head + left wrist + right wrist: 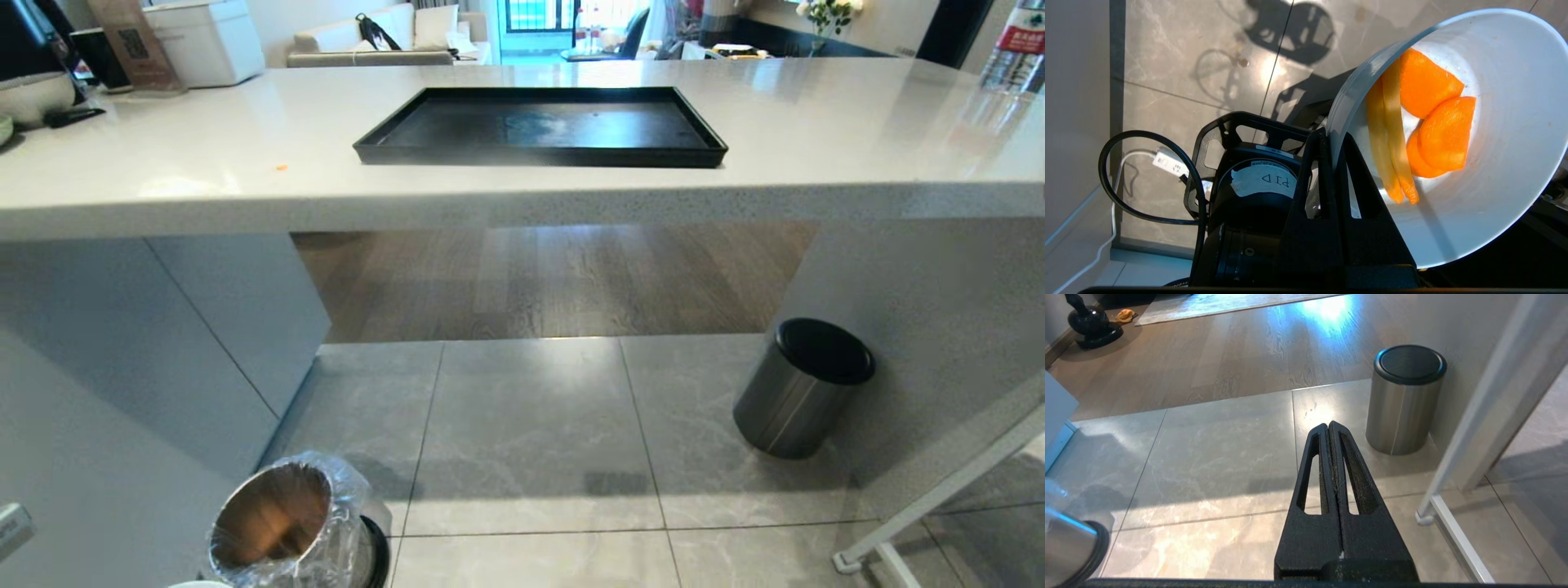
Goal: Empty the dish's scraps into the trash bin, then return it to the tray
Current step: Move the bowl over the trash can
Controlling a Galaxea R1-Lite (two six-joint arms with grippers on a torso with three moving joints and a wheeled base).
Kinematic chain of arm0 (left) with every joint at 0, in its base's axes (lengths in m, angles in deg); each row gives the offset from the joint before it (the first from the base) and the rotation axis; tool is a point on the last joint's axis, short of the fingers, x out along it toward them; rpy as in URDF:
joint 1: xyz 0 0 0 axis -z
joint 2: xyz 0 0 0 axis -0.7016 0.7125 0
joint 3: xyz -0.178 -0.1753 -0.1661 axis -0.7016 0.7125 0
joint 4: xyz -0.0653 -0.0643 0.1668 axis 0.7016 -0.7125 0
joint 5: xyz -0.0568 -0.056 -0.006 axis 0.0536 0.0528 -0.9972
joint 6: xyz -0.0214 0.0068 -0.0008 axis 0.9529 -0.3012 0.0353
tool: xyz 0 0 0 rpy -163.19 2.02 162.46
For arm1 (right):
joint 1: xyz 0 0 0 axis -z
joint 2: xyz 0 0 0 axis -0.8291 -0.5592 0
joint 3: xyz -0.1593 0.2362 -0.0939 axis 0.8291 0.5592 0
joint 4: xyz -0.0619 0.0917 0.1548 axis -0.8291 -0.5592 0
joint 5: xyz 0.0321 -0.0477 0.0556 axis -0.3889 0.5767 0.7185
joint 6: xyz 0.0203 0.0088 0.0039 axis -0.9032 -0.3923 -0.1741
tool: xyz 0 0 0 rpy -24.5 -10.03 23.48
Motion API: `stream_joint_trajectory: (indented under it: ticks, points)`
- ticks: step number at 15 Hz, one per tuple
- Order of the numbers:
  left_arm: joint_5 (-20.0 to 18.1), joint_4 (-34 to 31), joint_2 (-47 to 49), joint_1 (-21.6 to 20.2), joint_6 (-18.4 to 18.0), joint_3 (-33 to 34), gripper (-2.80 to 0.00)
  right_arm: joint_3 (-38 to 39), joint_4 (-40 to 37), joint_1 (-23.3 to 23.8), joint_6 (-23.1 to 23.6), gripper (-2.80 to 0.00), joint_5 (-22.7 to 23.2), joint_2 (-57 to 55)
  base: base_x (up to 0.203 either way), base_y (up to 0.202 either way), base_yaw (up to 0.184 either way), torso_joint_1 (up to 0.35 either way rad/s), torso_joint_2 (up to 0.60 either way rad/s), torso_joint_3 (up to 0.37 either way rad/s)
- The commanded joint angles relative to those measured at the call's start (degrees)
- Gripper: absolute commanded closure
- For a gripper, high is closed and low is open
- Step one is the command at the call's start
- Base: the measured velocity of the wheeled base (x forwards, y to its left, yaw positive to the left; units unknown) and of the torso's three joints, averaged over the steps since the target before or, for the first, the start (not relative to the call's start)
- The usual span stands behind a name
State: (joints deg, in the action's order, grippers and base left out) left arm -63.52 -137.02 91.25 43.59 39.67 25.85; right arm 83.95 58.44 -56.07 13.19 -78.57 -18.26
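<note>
Left end effector: its two black fingers are pinched tight on the thin rim of the dish. It hangs over the grey floor tiles, beside the robot's own dark body.
Dish: a small white bowl, held nearly upright. Its open mouth faces mostly up. In the head view only a tiny white bit of it shows at the bottom edge, just beside the trash bin.
Scraps: all inside the dish. Three orange carrot slices lie against its wall. Two long pale yellow strips lie beside them, with their long way running from the rim down toward the bottom of the dish.
Trash bin: it stands on the floor at the lower left, in front of the table's white cabinet. Its mouth is open and points up. A clear crinkly bag is folded over its rim, and the inside is shiny and coppery.
Table: a long white top across the back of the head view.
Tray: black and flat. It sits in the middle of the table, close to the near edge. Its long side runs along that edge.
Steel bin: a grey can with a black top, on the floor at the right, next to the table's side wall.
Right end effector: its fingers are pressed together with nothing between them. It hangs above the floor tiles, near the steel bin.
</note>
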Motion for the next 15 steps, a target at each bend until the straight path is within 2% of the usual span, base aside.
stream_joint_trajectory:
  ticks: [1,15]
  points:
    - [0.1,-0.1,0.0,-0.1,0.1,0.0,0.0,0.0,0.0,0.0,0.0,0.0,0.0,0.0,-0.145,0.0,-0.002,-0.002,0.0,0.002]
    - [0.2,0.0,0.1,0.8,0.4,0.5,0.0,0.0,0.1,0.0,-0.1,0.0,0.0,-0.1,0.0,0.0,0.0,0.0,0.0,0.0]
